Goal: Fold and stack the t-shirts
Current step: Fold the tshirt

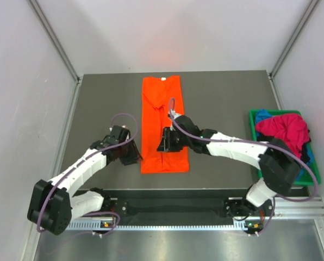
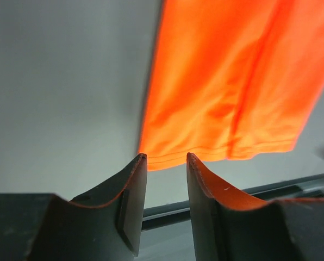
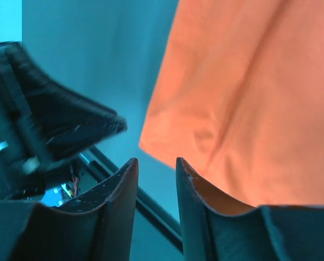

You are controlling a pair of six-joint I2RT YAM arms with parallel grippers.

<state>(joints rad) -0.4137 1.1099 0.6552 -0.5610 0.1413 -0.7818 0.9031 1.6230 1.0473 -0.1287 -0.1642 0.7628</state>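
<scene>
An orange t-shirt (image 1: 162, 109) lies flat in the middle of the table, folded into a long narrow strip running front to back. My left gripper (image 1: 134, 155) hovers just off its near left corner. In the left wrist view the left gripper (image 2: 166, 157) is open and empty, with the shirt's hem (image 2: 232, 81) just beyond the tips. My right gripper (image 1: 166, 145) is above the strip's near end. In the right wrist view the right gripper (image 3: 156, 160) is open and holds nothing, and the orange cloth (image 3: 249, 98) lies to its right. A magenta-red t-shirt (image 1: 284, 130) and a blue one (image 1: 262, 115) lie crumpled in the bin.
A green plastic bin (image 1: 253, 117) stands at the table's right edge. The grey table (image 1: 97, 98) is walled by white panels on the left, the right and the far side. A black rail (image 2: 260, 190) runs along the near edge. The left gripper's dark body (image 3: 53, 130) shows in the right wrist view.
</scene>
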